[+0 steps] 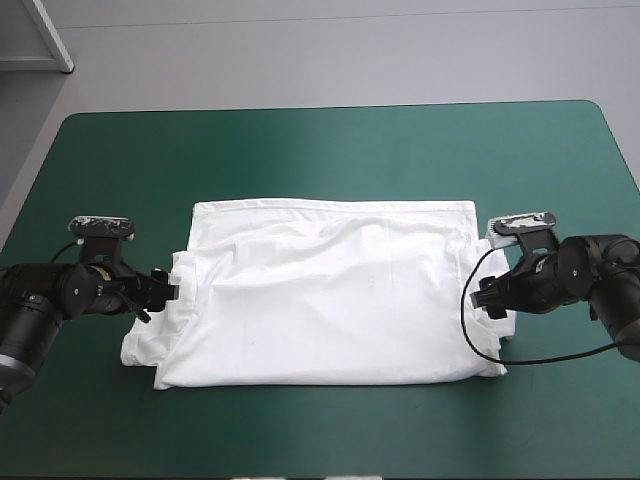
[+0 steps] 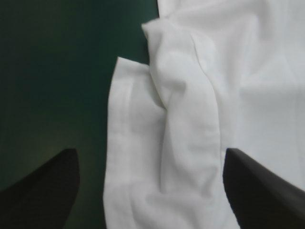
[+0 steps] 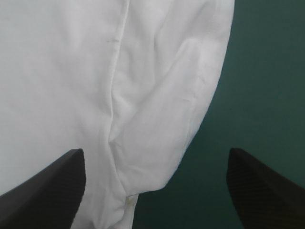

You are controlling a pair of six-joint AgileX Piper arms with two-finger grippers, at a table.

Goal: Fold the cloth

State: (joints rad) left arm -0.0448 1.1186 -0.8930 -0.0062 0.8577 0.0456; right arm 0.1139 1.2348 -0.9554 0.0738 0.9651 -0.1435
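Note:
The white T-shirt (image 1: 325, 290) lies spread on the teal-green cover, folded to a rough rectangle with rumpled side edges. My left gripper (image 1: 165, 290) hovers above its left edge, open, its black fingers (image 2: 43, 186) standing wide apart with a bunched fold of the T-shirt (image 2: 186, 124) between and ahead of them. My right gripper (image 1: 487, 297) hovers above the right edge, open as well, with the T-shirt's rounded side fold (image 3: 157, 109) lying between its fingers (image 3: 47, 186). Neither gripper holds cloth.
Bare teal-green cover (image 1: 330, 150) stretches beyond the T-shirt toward the table's far edge, and a narrower strip runs along the front edge. A white object's corner (image 1: 35, 40) shows off the table at the far left.

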